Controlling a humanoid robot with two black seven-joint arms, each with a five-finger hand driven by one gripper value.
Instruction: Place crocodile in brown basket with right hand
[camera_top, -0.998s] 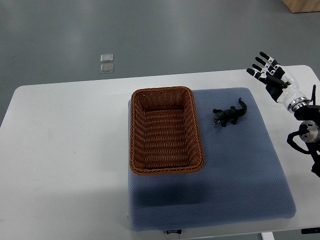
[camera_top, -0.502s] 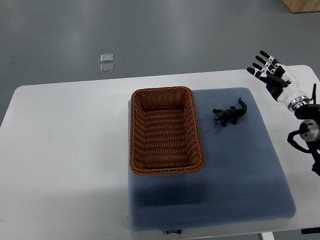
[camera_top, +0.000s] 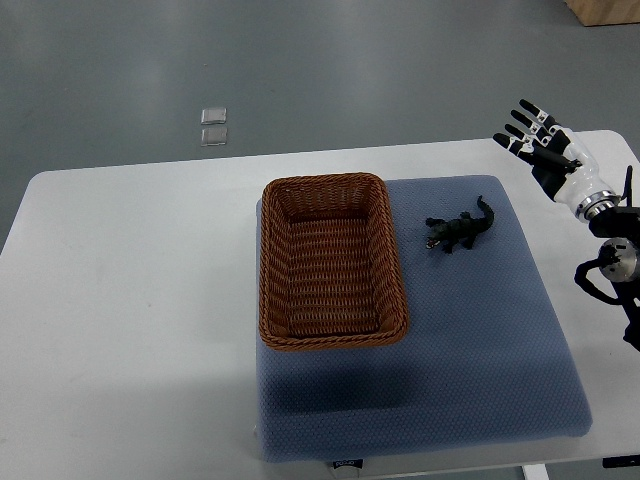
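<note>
A small dark toy crocodile (camera_top: 459, 229) lies on the blue mat (camera_top: 470, 340), just right of the brown wicker basket (camera_top: 331, 333). The basket stands on the mat's left part and holds nothing. My right hand (camera_top: 530, 137) hovers over the table's far right corner, well right of and beyond the crocodile. Its fingers are spread and hold nothing. The left arm does not show.
The mat lies on a white table (camera_top: 130, 300). Two small clear squares (camera_top: 213, 127) lie on the grey floor beyond the table. A wooden box corner (camera_top: 605, 10) shows at the top right.
My right hand has stayed where it was. The crocodile and basket have not moved.
</note>
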